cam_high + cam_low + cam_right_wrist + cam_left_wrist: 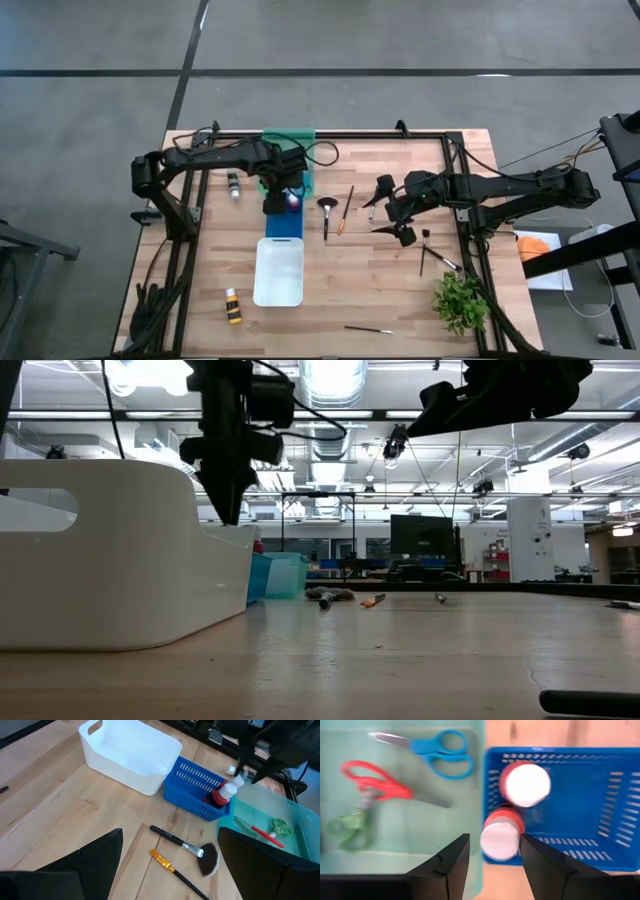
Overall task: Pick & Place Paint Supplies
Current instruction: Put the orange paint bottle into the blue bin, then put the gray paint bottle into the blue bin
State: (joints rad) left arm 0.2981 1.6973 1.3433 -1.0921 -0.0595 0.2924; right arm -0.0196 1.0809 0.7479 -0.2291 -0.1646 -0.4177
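Note:
My left gripper (492, 862) is open and points down over the blue basket's (283, 222) far end. A red-banded, white-capped paint bottle (501, 837) stands tilted below, between its fingers, at the basket's wall. A second red-banded bottle (525, 784) stands in the basket beside it. Blue scissors (437, 751), red scissors (377, 782) and green scissors (345, 827) lie in the green tray (290, 140). My right gripper (395, 215) hovers open over the table, right of a fan brush (192, 851) and an orange-handled brush (165, 862).
The white tray (278, 270) sits on the near side of the blue basket. A yellow-banded bottle (233, 305) and another bottle (232, 185) lie on the table's left part. More brushes (432, 250) (368, 329) lie to the right and near; the plant (460, 300) stands at the near right.

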